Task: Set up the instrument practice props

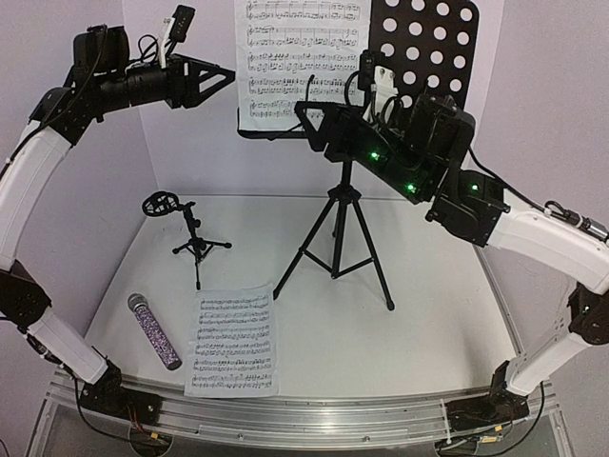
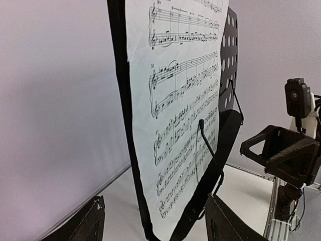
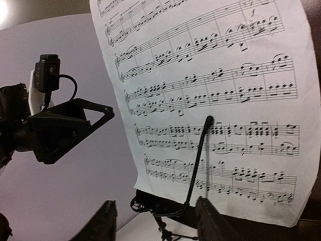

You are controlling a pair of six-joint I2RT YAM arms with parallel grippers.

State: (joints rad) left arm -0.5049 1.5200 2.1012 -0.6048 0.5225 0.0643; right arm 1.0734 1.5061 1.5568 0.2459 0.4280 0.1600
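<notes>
Stand [image 1: 427, 39] top cropped; left end effector [image 2: 155, 211], right end effector [image 3: 155, 208] apparently open, empty.

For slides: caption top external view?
White sheet-music page on black perforated music stand; second page, purple glitter microphone, small black mic stand nearby.

Music stand [image 1: 428, 48] stands mid-table; bare table [image 1: 433, 333] right of its legs.

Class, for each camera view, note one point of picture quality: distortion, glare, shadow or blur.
Top external: wide-lens bending, the aluminium rail bows along the bottom edge. Right wrist: glare in the top-left corner, the wire page holder throws a soft shadow on the sheet music, the right claw's fingers are blurred. Left wrist: the notes are sharp, the left claw's fingers dark and underlit.
</notes>
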